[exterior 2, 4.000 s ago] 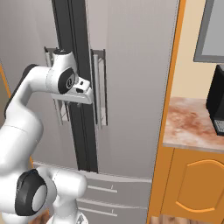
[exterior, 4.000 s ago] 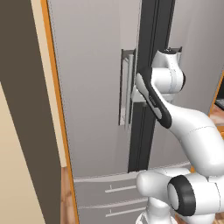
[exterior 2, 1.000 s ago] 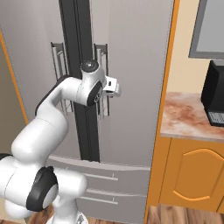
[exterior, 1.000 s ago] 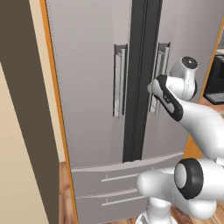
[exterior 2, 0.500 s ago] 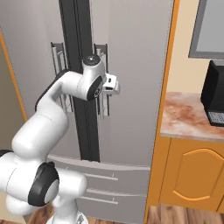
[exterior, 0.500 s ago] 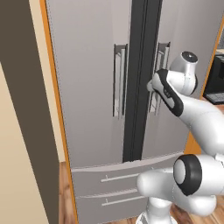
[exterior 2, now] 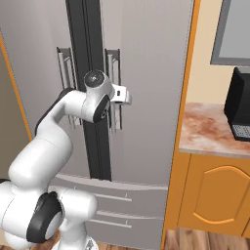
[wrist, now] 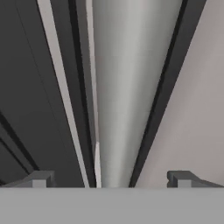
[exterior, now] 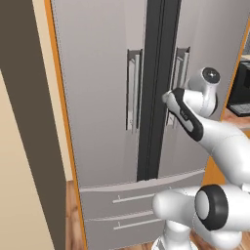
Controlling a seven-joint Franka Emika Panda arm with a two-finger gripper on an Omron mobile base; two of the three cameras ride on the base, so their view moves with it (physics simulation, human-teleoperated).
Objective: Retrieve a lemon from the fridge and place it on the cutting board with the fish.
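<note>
I have the gripper (wrist: pixel 109 179) spread wide, its two fingertips (wrist: pixel 39 178) set well apart, nothing between them gripped yet. Straight ahead of the hand, filling the gap between the tips, runs the pale vertical bar of the right door handle (wrist: pixel 116 87); I read this as the approach to open the fridge (exterior: pixel 97 73), with the jaws held wide so the bar can pass between them before I close. From the right base view the hand sits against that handle (exterior 2: pixel 113 88) at about mid-height, with the dark centre seam (exterior 2: pixel 88 122) just beside it, toward the arm. The left door handle (exterior: pixel 133 90) lies on the far side of that seam from the hand, untouched. Both doors look shut, so the lemon is hidden inside, if it is there; I cannot see it. Away from the hand, past the orange cabinet edge, a marbled counter (exterior 2: pixel 210 132) carries a dark appliance (exterior 2: pixel 239 107); the cutting board and fish are out of my sight. Task is at its opening step. Next I would ease forward, clamp on the bar, then pull in an arc; a shallow grip risks slipping off.
</note>
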